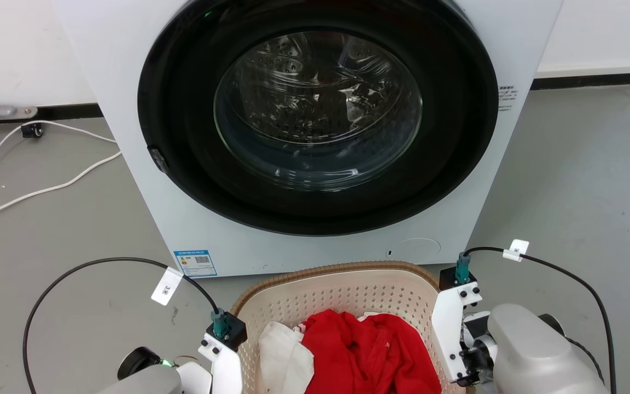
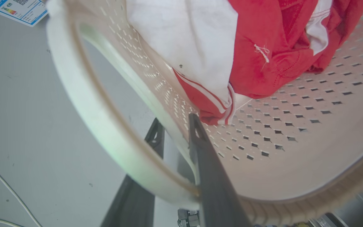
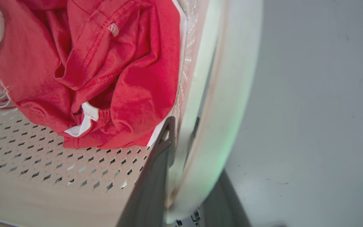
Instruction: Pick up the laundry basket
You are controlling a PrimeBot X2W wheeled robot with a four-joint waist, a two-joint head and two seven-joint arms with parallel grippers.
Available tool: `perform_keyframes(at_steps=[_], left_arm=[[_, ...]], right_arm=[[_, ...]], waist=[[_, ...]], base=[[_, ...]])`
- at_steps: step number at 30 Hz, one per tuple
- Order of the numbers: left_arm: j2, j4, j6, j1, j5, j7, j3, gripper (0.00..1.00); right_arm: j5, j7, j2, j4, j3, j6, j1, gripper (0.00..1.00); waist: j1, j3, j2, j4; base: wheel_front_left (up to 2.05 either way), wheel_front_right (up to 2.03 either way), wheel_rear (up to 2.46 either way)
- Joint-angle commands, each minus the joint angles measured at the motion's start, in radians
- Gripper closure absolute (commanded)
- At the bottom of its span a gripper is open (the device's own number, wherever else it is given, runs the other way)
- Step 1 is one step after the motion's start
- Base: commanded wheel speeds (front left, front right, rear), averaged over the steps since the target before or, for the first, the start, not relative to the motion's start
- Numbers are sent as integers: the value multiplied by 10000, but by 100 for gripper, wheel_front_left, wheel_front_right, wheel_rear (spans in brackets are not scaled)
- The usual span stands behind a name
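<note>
Just in front of the washer (image 1: pixel 315 246), we hold the laundry basket (image 1: pixel 348 295): left hand (image 2: pixel 175 126) and right hand (image 3: pixel 181 126) each clamped across a side wall. Grasp done; the lift, we judge, remains.

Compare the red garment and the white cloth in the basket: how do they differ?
The red garment is the bigger heap; the white cloth is smaller. The red garment covers the middle and right of the laundry basket; the white cloth lies by its left wall. Both are crumpled inside it.
</note>
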Motion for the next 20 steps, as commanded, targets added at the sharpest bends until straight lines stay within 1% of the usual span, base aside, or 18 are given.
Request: perform_keyframes(at_steps=[1, 9, 20], left_arm=[[-128, -110, -181, 158, 139, 47, -97, 100], [-89, -143, -181, 33, 181, 183, -102, 100], [-111, -77, -182, -77, 66, 114, -99, 100]], right_arm=[[-16, -72, -20, -107, 61, -1, -42, 100], [107, -142, -17, -7, 73, -3, -45, 100], [198, -136, -20, 148, 79, -3, -215, 100]], waist=[[1, -4, 0, -4], [1, 9, 0, -19], [1, 47, 0, -11]], base=[[0, 0, 0], [0, 0, 0], [0, 0, 0]])
